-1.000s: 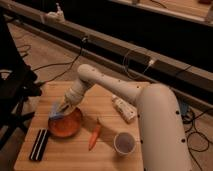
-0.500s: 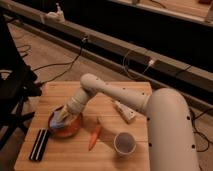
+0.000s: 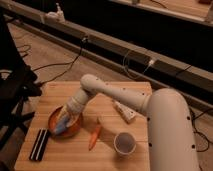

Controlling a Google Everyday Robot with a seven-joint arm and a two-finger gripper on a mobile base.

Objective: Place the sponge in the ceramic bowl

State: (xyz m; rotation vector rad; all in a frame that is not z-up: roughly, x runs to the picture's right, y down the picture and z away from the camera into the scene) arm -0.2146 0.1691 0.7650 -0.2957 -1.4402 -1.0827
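The ceramic bowl [image 3: 76, 131], an orange-red shallow dish, sits at the left of the wooden table [image 3: 115, 160]. My gripper [image 3: 62, 126] reaches down into it from the upper right, tilted toward the bowl's left side. The light-blue sponge [image 3: 59, 130] shows at the gripper's tip, low inside the bowl, and the gripper is partly open. Whether the sponge touches the bowl's bottom I cannot tell. The white arm [image 3: 150, 107] sweeps in from the right and hides part of the table's right side.
An orange carrot [image 3: 94, 136] lies just right of the bowl. A small white cup [image 3: 124, 143] stands near the front. A white rectangular box [image 3: 125, 111] lies by the arm. A black ridged block [image 3: 39, 145] sits at the front left. A dark chair [image 3: 15, 87] stands left of the table.
The gripper has moved from the bowl's back-left rim toward its front, and the sponge with it. Nothing else on the table moved.
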